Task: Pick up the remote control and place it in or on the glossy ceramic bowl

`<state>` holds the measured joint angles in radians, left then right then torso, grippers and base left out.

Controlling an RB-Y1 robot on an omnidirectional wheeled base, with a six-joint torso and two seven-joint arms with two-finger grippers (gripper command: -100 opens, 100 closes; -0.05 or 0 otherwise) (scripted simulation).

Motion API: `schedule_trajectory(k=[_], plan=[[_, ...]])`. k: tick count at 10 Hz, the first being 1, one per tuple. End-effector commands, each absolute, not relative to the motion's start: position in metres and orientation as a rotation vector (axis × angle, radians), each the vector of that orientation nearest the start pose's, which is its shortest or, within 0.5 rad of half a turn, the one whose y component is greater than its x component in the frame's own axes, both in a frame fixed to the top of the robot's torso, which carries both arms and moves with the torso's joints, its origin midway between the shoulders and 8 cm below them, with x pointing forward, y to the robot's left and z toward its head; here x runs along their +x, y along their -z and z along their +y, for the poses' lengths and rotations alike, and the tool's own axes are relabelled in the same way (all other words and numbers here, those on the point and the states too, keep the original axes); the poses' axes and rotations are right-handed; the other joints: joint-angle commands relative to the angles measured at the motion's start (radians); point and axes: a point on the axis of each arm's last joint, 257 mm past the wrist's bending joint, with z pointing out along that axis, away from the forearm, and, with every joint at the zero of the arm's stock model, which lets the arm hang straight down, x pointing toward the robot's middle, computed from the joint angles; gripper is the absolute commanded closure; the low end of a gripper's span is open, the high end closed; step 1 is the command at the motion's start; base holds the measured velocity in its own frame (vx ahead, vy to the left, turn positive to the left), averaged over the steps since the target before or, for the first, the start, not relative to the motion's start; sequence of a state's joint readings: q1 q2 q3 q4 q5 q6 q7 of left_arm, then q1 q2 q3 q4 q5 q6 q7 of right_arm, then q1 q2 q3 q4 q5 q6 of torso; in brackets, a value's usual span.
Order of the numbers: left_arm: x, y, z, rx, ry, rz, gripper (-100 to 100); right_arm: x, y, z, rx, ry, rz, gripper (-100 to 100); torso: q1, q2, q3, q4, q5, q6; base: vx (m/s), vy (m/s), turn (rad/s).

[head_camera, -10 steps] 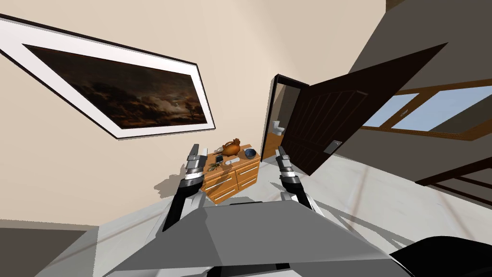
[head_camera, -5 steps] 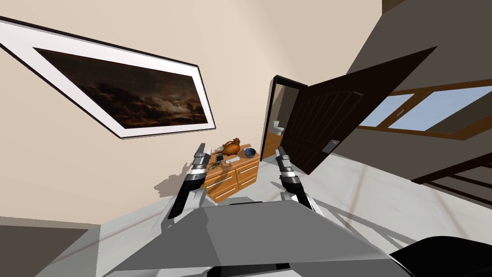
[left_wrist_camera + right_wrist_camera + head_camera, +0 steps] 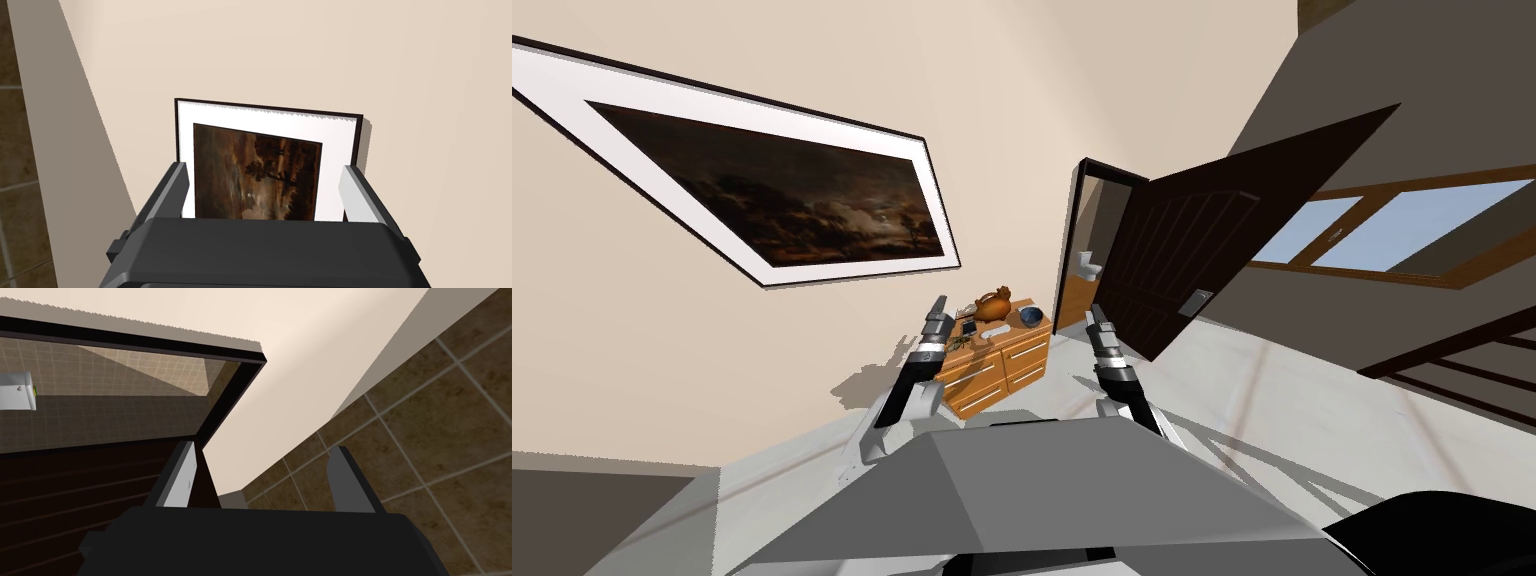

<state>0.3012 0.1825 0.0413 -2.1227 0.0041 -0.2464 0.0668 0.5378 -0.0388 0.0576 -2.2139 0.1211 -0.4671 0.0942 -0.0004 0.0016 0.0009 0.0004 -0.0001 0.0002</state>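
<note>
Over the last second my left gripper had swung inward from in front of the bare wall. It now stood raised in front of the left end of the wooden dresser. The whole head picture had also slid a little sideways, so my own head or base had turned slightly. The things on the dresser had kept their places against one another.

On the left wrist camera the fingers stood spread, about a third of the picture apart, with only air between them. The right gripper was raised to the right of the dresser, level with the doorway's edge. Its fingers were parted just as wide. Both grippers were well short of the dresser top.

A small white bar, which I took for the remote control though it was too tiny to be sure, lay near the front edge of the dresser top, about midway along. The glossy blue bowl sat near it, toward the right corner. A brown teapot stood at the back edge against the wall. A small dark object lay left of the remote control.

Right of the dresser a dark door stood open, and a white toilet showed through the doorway.
</note>
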Motion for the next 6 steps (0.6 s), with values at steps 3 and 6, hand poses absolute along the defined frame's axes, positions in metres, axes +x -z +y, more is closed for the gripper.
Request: schedule_trajectory(k=[3, 6], plan=[[0.450, 0.044, 0.284, -0.817, 1.276, 0.946, -100, 0.362, 0.028, -0.250, 0.619, -1.156, 0.835, 0, 0.000, 0.000, 0.000, 0.000, 0.000, 0.000, -0.028, -0.008, -0.020], [0.476, 0.061, 0.290, -0.896, 1.272, 0.998, -100, 0.362, 0.028, -0.250, 0.619, -1.156, 0.835, 0, 0.000, -0.001, 0.000, 0.000, 0.000, 0.000, -0.020, -0.008, -0.030]])
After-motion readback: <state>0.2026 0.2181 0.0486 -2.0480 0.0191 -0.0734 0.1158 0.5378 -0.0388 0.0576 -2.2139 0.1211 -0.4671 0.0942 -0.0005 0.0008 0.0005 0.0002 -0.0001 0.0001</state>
